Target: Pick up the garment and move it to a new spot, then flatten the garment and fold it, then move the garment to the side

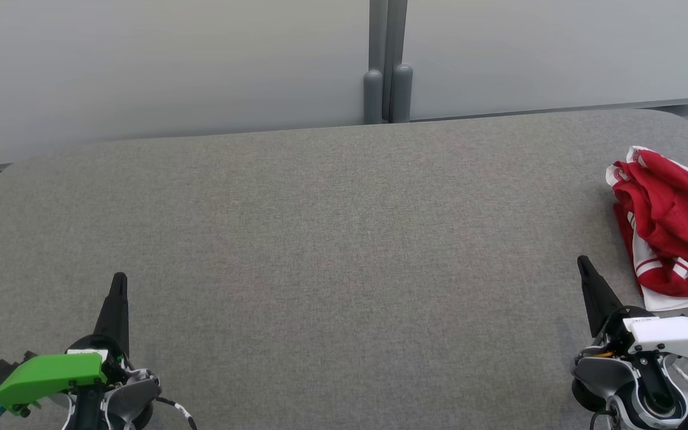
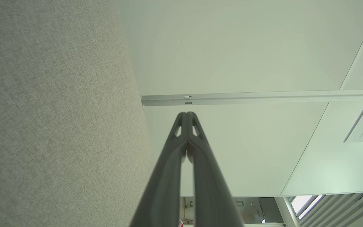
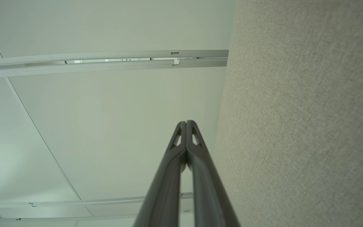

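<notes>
Grey table (image 1: 320, 239): rounded far corners, much free room in middle & left. 1 red-white garment (image 1: 672, 227) lies crumpled by the right edge. 2 grippers: left gripper (image 1: 119, 279) near-left, right gripper (image 1: 583, 261) near-right, close to the garment but apart. Both point to the far side, fingers pressed together, holding nothing.

My head camera looks forward and down from above the grey bench (image 1: 344, 239), taking in its far edge and the pale partition (image 1: 141, 71) behind. Each wrist camera sits close behind its own jaws, rolled sideways, skimming along the bench toward that partition. All three views share both.
</notes>
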### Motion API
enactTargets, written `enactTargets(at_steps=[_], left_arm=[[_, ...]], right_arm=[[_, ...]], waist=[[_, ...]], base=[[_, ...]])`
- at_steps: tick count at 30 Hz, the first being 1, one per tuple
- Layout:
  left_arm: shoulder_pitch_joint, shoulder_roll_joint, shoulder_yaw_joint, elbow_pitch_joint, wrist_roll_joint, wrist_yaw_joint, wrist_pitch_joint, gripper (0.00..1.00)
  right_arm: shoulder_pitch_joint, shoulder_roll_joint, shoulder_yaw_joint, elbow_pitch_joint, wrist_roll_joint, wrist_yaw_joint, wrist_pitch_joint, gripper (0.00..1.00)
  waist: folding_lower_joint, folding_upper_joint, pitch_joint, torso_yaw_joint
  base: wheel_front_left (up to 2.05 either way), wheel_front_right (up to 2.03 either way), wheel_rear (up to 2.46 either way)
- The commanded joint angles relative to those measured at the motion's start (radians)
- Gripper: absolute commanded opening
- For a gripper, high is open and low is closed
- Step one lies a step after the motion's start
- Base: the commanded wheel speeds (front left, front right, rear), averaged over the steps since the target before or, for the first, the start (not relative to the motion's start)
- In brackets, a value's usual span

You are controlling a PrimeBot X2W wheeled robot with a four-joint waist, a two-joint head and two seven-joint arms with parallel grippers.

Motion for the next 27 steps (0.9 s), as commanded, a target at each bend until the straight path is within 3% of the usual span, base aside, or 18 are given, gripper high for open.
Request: enactTargets(at_steps=[1, 27], left_arm=[[-0.014, -0.001, 0.004, -0.004, 0.003, 0.000, 0.004, 0.00], [-0.014, -0.001, 0.005, -0.004, 0.005, 0.000, 0.004, 0.00]], right_arm=[[-0.010, -0.005, 0.000, -0.004, 0.005, 0.001, 0.003, 0.00], [-0.010, -0.005, 0.001, -0.004, 0.006, 0.001, 0.003, 0.00]], waist=[[0.0000, 0.0110, 0.000, 0.000], [0.0000, 0.0110, 0.000, 0.000]], base=[[0.00, 0.00, 0.00], [0.00, 0.00, 0.00]])
